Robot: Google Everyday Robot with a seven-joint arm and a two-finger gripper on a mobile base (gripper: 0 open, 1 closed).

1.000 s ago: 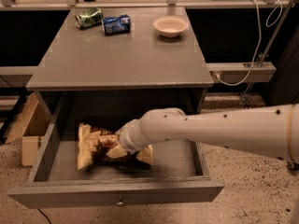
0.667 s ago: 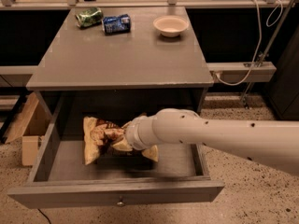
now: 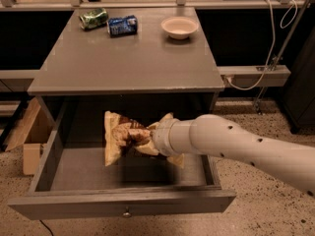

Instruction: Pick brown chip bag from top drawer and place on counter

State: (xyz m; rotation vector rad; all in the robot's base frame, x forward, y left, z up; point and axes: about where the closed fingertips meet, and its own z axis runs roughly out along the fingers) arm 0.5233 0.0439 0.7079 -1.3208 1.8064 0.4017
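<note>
The brown chip bag [image 3: 119,135] hangs crumpled in the air above the floor of the open top drawer [image 3: 74,206], and its shadow lies on the drawer floor below it. My gripper [image 3: 149,137] is shut on the bag's right part. The white arm reaches in from the right and hides most of the fingers. The bag sits just under the front edge of the grey counter [image 3: 128,63]. The drawer's small metal knob [image 3: 127,213] shows on its front panel.
At the back of the counter lie a crushed green can [image 3: 93,18] and a crushed blue can [image 3: 122,25], with a white bowl [image 3: 179,27] beside them. A cardboard box [image 3: 28,136] stands on the floor at the left. A cable hangs at the right.
My gripper has risen and moved right with the bag. The bag has come up off the drawer floor towards the counter's front edge.
</note>
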